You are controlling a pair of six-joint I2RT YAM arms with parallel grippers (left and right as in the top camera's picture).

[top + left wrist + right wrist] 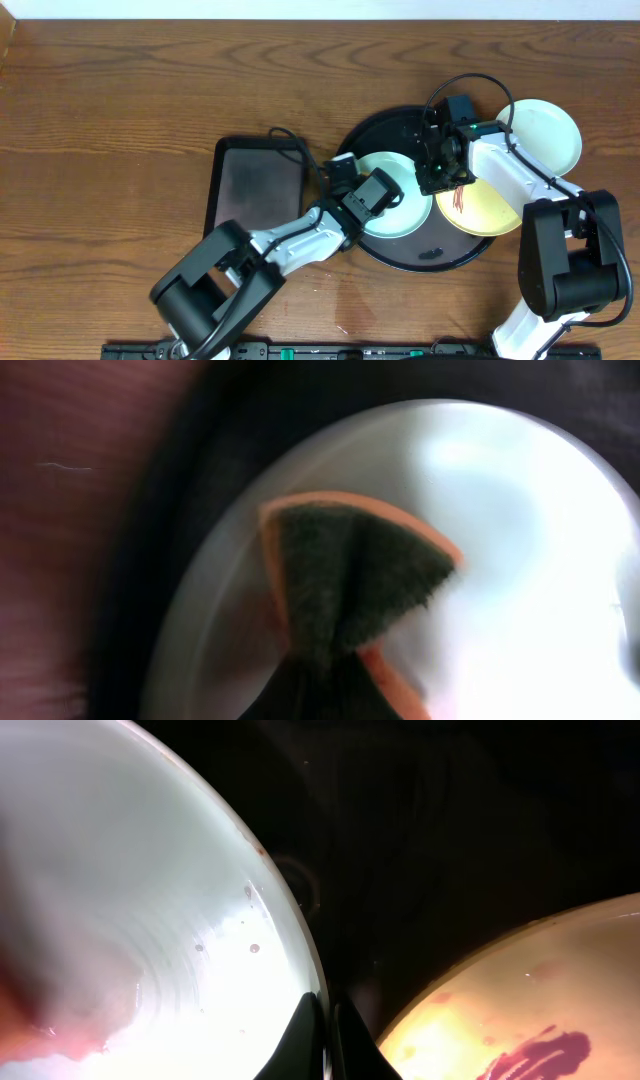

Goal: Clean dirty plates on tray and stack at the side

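The left jaws are clenched on a folded sponge, its dark green scouring face outward and an orange layer showing along the edges. It is pinched narrow at the jaws and fans out wider away from them, the crease along its long axis. The sponge is pressed onto the pale blue plate, which lies flat and face up in the middle of the round black tray. The plate is round, so it has no long axis. In the left wrist view its surface looks glossy and washed-out white. The right jaws are pressed together right at this plate's rim. Whether the rim is nipped between them cannot be told from the right wrist view. That view shows a few tiny brown specks near the rim and a pinkish blur low on the plate's inner surface. Just beside it, on the right part of the tray, the yellow plate also lies flat, a reddish-brown smear on the side nearest the right jaws. A second pale plate sits face up on the wooden tabletop, just beyond the tray's far right edge. A black rectangular tray lies left of the round one.
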